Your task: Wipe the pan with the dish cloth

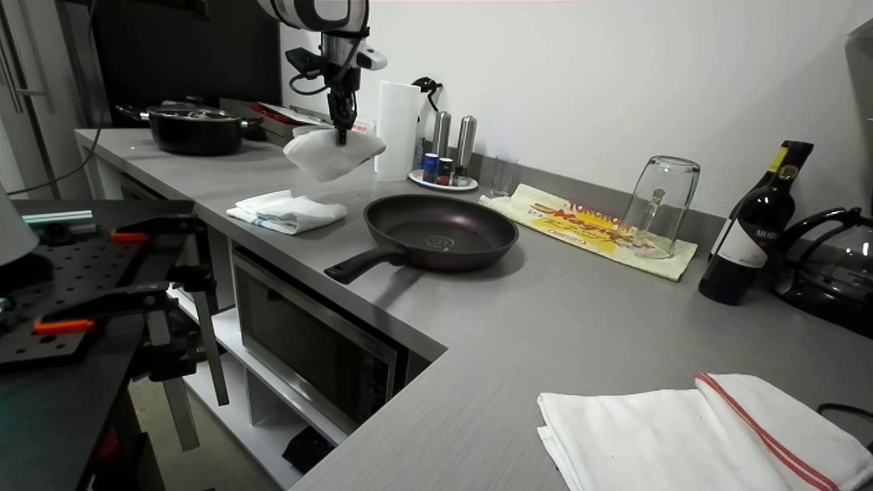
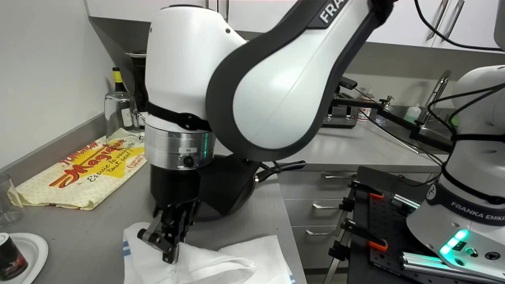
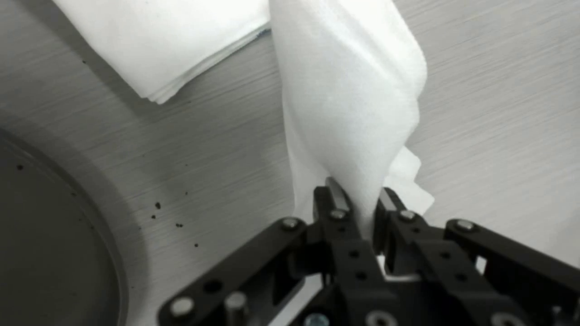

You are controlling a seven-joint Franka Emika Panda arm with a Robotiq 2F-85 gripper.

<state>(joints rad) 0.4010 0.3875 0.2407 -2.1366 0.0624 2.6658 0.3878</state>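
two fingers (image 3: 326, 203) pinch one white cloth (image 3: 346, 99); the counter (image 1: 580, 327) bears one pan (image 1: 442, 232), two folded white cloths (image 1: 290, 213).

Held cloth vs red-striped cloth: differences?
Pose: the held cloth hangs pinched in the gripper; the red-striped cloth lies on the counter. Shape: the held cloth is bunched at the grip; the red-striped cloth is folded flat. Marking: the red-striped cloth shows red stripes; no red shows on the held cloth. Both are white.
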